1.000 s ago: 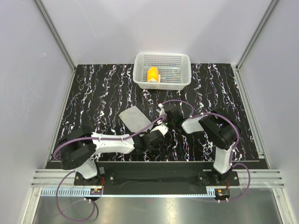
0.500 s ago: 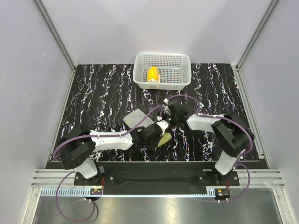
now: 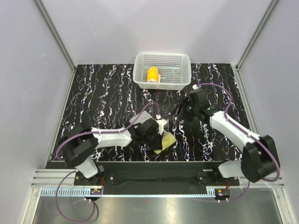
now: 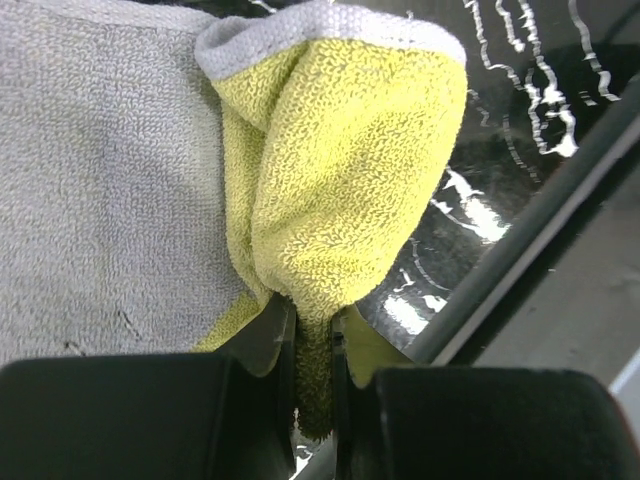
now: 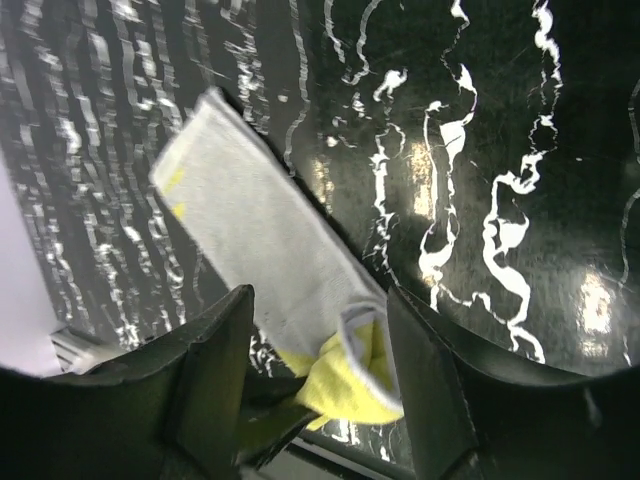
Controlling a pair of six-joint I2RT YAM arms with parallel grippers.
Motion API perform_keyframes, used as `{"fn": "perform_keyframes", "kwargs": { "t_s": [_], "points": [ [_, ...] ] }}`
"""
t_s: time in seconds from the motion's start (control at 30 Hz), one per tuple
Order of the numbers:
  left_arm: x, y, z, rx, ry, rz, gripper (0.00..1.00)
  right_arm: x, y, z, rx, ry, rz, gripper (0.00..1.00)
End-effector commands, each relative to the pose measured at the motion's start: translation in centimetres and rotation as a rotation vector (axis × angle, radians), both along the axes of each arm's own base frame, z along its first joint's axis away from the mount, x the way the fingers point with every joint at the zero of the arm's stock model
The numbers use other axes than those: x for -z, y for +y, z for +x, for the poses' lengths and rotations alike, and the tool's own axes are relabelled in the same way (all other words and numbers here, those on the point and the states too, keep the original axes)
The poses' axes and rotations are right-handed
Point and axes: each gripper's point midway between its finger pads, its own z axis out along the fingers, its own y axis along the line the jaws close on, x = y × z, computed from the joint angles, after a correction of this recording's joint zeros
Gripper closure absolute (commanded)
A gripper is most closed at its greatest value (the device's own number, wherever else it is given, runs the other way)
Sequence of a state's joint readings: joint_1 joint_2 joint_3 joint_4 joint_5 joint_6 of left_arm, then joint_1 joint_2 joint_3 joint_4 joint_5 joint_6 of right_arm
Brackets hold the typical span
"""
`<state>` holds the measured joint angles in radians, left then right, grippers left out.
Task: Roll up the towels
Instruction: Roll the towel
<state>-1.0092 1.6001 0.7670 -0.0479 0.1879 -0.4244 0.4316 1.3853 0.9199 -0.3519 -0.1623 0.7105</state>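
The light grey towel (image 3: pixel 143 118) lies near the table's front edge, its near end folded over so the yellow-green underside (image 3: pixel 165 142) shows. My left gripper (image 3: pixel 159 136) is shut on that folded end; in the left wrist view the yellow fold (image 4: pixel 340 190) runs down between the shut fingers (image 4: pixel 272 335), with the grey face (image 4: pixel 100 180) beside it. My right gripper (image 3: pixel 183 109) hangs open above the table, to the right of the towel and apart from it. Its wrist view looks down on the grey strip (image 5: pixel 260 240) between spread fingers (image 5: pixel 215 380). The orange towel (image 3: pixel 153 74) sits rolled in the basket.
The white perforated basket (image 3: pixel 162 54) stands at the back middle of the black marbled table (image 3: pixel 103 93). A dark rail (image 4: pixel 520 260) runs along the front edge just beside the held fold. Grey walls enclose the left, right and back.
My right gripper has opened, let go of the towel and drawn back to the right. My left gripper has carried the towel's end toward the front edge, turning the yellow underside up.
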Motion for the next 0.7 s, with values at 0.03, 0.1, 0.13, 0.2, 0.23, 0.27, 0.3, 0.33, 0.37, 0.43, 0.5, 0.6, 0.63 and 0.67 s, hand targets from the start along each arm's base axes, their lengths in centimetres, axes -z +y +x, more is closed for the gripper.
{"fn": "perform_keyframes", "kwargs": {
  "t_s": [0.03, 0.1, 0.13, 0.2, 0.23, 0.27, 0.3, 0.33, 0.37, 0.43, 0.5, 0.6, 0.63, 0.67],
  "points": [
    [2.7, 1.4, -2.6, 0.044, 0.217, 0.005, 1.00, -4.3, -1.0, -2.3, -0.010, -0.120, 0.046, 0.36],
    [2.5, 1.2, -2.6, 0.047, 0.264, -0.045, 1.00, -4.7, -0.5, -3.3, -0.042, -0.130, 0.089, 0.37],
    [2.2, 0.9, -2.7, 0.063, 0.294, -0.083, 1.00, -4.5, -0.4, -3.9, -0.058, -0.125, 0.103, 0.37],
    [2.2, 1.0, -2.1, 0.041, 0.319, -0.107, 1.00, -3.8, -0.3, -5.5, -0.076, -0.105, 0.142, 0.37],
    [2.0, 1.1, -2.2, 0.045, 0.335, -0.121, 1.00, -2.5, -0.5, -6.3, -0.075, -0.077, 0.142, 0.37],
    [1.9, 1.2, -1.8, 0.025, 0.351, -0.134, 1.00, -2.1, -0.3, -6.9, -0.073, -0.058, 0.166, 0.37],
    [1.7, 1.2, -1.5, 0.019, 0.357, -0.150, 1.00, -2.4, 0.1, -7.0, -0.080, -0.078, 0.197, 0.37],
    [1.6, 1.2, -1.6, 0.015, 0.381, -0.157, 1.00, -1.0, 0.2, -7.8, -0.084, -0.046, 0.201, 0.37],
    [1.6, 1.4, -1.2, -0.011, 0.405, -0.165, 1.00, -0.7, 0.9, -8.5, -0.097, -0.030, 0.217, 0.37],
    [1.2, 1.2, -1.2, -0.006, 0.462, -0.212, 1.00, 0.2, 1.7, -8.9, -0.099, -0.021, 0.210, 0.37],
    [0.9, 1.2, -0.4, -0.040, 0.502, -0.242, 1.00, 1.2, 3.2, -9.8, -0.139, -0.001, 0.197, 0.37],
    [1.3, 1.7, -0.1, -0.063, 0.542, -0.235, 1.00, 2.2, 4.5, -10.2, -0.154, 0.016, 0.207, 0.39],
    [1.5, 1.8, 0.1, -0.068, 0.541, -0.227, 1.00, 2.5, 4.7, -10.3, -0.155, 0.023, 0.211, 0.39],
    [1.7, 2.1, 0.2, -0.079, 0.550, -0.221, 1.00, 2.5, 4.9, -10.3, -0.155, 0.021, 0.214, 0.39]
  ]
}}
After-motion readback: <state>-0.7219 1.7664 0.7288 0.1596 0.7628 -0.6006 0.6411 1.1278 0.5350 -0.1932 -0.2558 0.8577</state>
